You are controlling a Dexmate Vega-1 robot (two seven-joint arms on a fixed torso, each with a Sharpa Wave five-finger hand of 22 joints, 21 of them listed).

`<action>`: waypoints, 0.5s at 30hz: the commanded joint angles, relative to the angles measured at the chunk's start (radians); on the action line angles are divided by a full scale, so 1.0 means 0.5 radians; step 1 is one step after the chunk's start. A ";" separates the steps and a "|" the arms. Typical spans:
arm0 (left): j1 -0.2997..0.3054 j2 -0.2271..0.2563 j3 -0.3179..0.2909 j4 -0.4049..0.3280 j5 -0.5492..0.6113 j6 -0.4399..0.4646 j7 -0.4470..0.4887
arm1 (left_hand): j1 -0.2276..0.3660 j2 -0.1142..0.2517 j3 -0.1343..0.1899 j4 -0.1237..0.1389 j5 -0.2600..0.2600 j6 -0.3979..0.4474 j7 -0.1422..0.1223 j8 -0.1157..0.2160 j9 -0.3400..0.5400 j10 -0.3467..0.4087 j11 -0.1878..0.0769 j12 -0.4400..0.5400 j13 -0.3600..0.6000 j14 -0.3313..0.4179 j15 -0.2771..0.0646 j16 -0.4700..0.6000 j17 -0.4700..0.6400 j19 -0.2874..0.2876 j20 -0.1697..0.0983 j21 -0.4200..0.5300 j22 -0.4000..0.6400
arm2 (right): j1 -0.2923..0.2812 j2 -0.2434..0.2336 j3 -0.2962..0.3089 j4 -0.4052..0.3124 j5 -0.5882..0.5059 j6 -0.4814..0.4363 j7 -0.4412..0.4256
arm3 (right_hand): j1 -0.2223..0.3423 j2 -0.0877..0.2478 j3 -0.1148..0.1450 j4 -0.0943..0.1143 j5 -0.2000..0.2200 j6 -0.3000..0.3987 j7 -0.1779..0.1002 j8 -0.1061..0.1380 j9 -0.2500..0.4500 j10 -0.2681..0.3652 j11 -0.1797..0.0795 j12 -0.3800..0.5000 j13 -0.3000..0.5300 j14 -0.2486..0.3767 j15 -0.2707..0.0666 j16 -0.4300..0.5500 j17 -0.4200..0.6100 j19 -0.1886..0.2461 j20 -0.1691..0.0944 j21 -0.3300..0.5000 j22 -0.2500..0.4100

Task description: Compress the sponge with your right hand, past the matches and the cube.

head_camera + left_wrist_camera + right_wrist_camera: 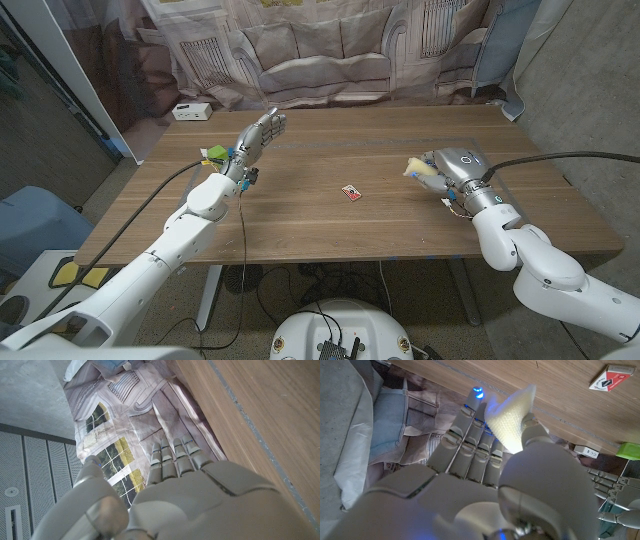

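**Right hand squeezes the sponge**

From the head camera, the right hand (447, 170) sits on the right side of the wooden table (330, 225). Its fingers wrap around the pale yellow sponge (413, 167), and a bit of sponge pokes out on the side that faces the middle of the table. The small red matchbox (351, 192) lies flat near the middle of the table, apart from the right hand. The left hand (257, 137) is up above the left side of the table with its fingers straight and close together, and it holds nothing. A green cube (213, 153) sits just beside the left wrist. A white box (189, 112) lies at the far left corner.

From the left wrist camera, the left hand (175, 495) shows its palm, fingers stretched out, nothing in it.

From the right wrist camera, the right hand (485, 475) grips the sponge (512, 412) between thumb and fingers. The sponge sticks out in a point. The matchbox (609, 377) and the green cube (629, 450) show beyond it.
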 commanded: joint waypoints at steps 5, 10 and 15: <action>-0.029 -0.005 0.008 0.025 -0.004 0.004 -0.018 | 0.016 0.001 0.018 0.006 0.000 0.014 0.003 -0.005 0.004 0.016 0.001 -0.004 0.006 0.012 0.002 -0.001 0.011 0.013 0.007 -0.006 0.010 | -0.045 0.058 0.070 0.055 0.049 0.146 -0.139 | 0.136 0.149 0.093 0.003 -0.002 0.048 -0.010 -0.008 0.003 0.034 -0.003 -0.020 0.003 0.091 -0.113 0.033 0.039 0.025 -0.027 0.024 0.016; -0.040 -0.006 0.012 0.036 -0.009 0.007 -0.029 | 0.016 0.001 0.018 0.006 0.000 0.013 0.005 -0.005 0.004 0.013 -0.003 -0.005 0.006 0.012 0.002 -0.001 0.011 0.013 0.007 -0.006 0.010 | -0.054 0.077 0.081 0.074 0.051 0.191 -0.183 | 0.207 0.223 0.162 0.014 0.009 0.071 -0.027 -0.024 0.006 0.126 -0.049 -0.010 0.007 0.196 -0.153 0.060 0.064 0.051 -0.060 0.057 0.028; -0.050 -0.007 0.015 0.047 -0.011 0.006 -0.039 | 0.016 0.001 0.019 0.006 0.000 0.015 0.002 -0.005 0.004 0.015 -0.005 -0.004 0.006 0.012 0.001 -0.001 0.011 0.013 0.007 -0.006 0.010 | -0.067 0.108 0.094 0.079 0.048 0.216 -0.227 | 0.249 0.218 0.223 0.031 0.004 0.156 -0.010 -0.020 0.008 0.258 -0.060 0.017 0.013 0.341 -0.167 0.097 0.100 0.109 -0.092 0.115 0.042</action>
